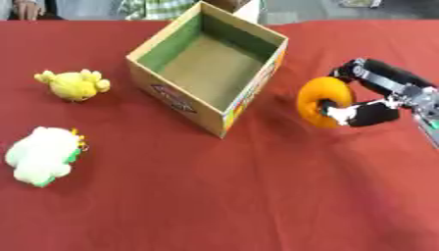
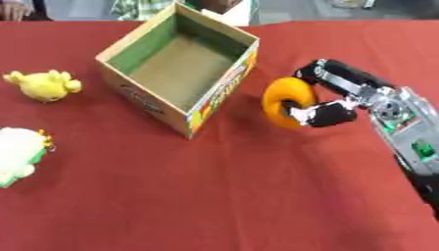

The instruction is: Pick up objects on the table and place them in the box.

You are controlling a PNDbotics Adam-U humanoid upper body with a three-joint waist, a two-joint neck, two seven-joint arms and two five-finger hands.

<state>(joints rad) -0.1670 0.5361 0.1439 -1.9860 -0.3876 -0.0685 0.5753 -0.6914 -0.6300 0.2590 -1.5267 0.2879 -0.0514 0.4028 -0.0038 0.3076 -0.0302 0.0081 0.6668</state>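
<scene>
One open cardboard box stands just left of the fingers. One orange ring sits between those fingers. Two plush toys lie far left of them: one yellow chick and one white-and-green toy.

Orange ring in right robot hand

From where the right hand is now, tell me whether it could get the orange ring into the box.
Probably yes. The right hand is curled round the orange ring, just right of the open-topped box, with nothing between them.
</scene>
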